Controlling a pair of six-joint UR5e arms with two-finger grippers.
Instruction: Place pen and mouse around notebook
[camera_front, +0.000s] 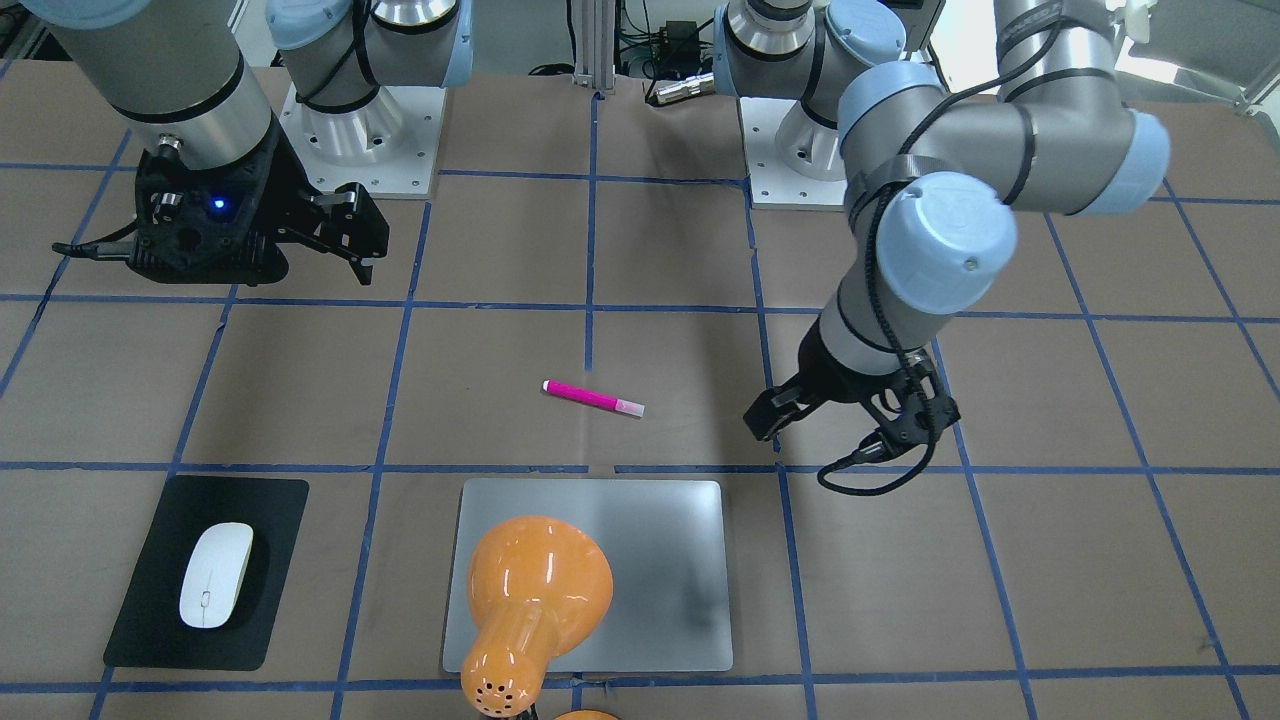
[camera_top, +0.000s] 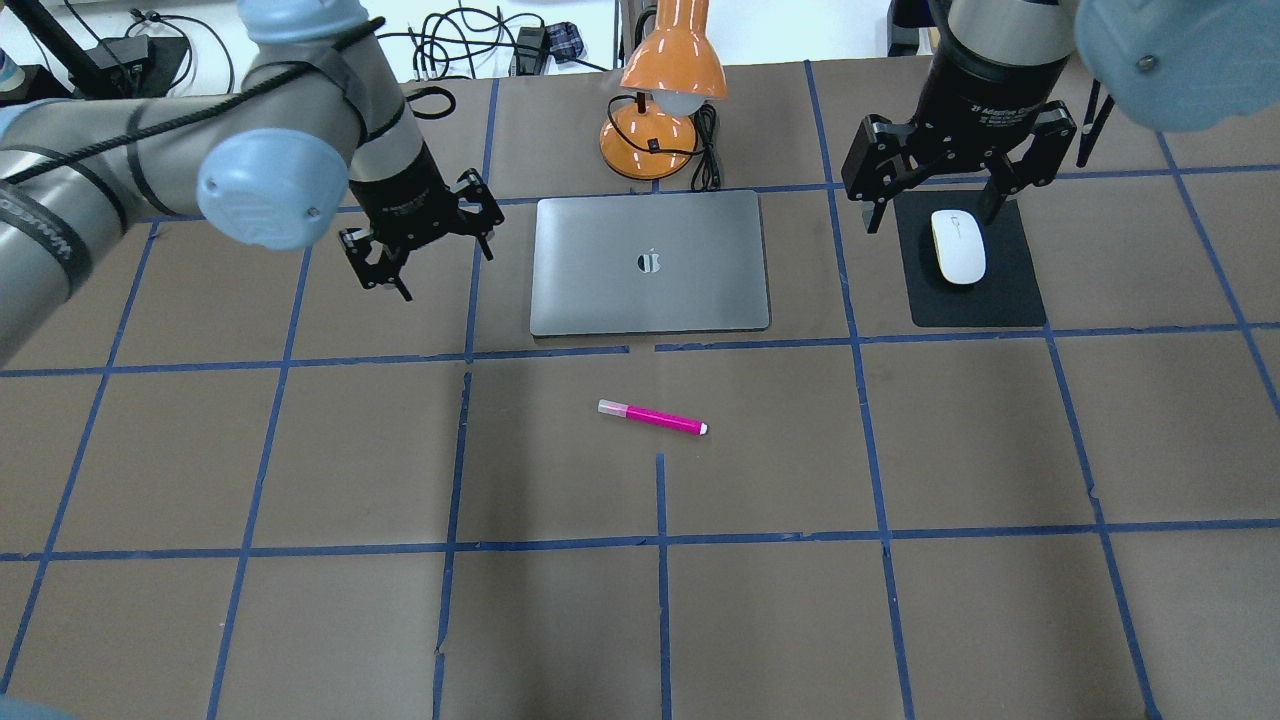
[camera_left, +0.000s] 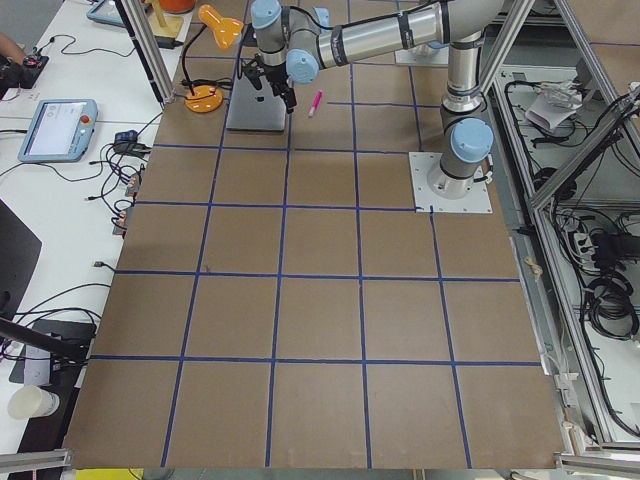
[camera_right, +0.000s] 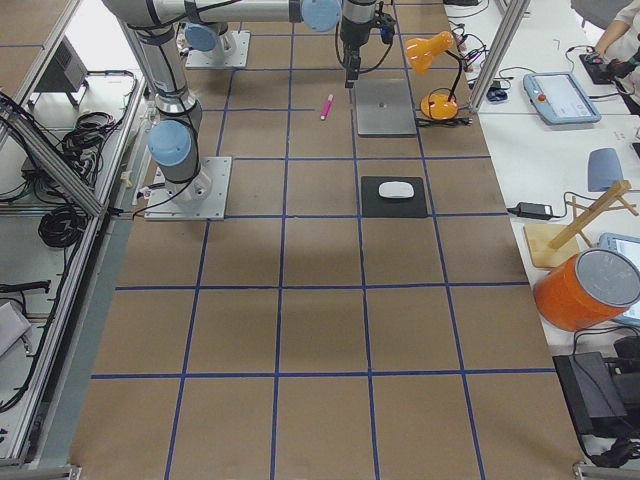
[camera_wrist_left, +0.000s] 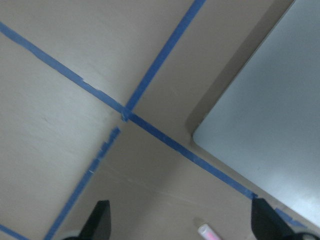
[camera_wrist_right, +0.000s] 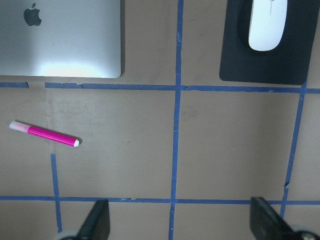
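Note:
The magenta pen (camera_top: 652, 417) lies flat on the brown table, on the robot's side of the notebook (camera_top: 650, 262), apart from it. The silver notebook is closed and flat. The white mouse (camera_top: 958, 246) rests on a black mat (camera_top: 1010, 290) to the notebook's right in the overhead view. My left gripper (camera_top: 415, 245) hovers open and empty just left of the notebook; the left wrist view shows the notebook's corner (camera_wrist_left: 270, 135) and the pen's cap end (camera_wrist_left: 207, 231). My right gripper (camera_top: 932, 210) hangs open, raised above the table, apart from the mouse (camera_wrist_right: 268, 25).
An orange desk lamp (camera_top: 665, 90) stands behind the notebook, and its shade overhangs the notebook in the front-facing view (camera_front: 535, 590). Blue tape lines grid the table. Both arm bases (camera_front: 360, 130) sit at the robot's edge.

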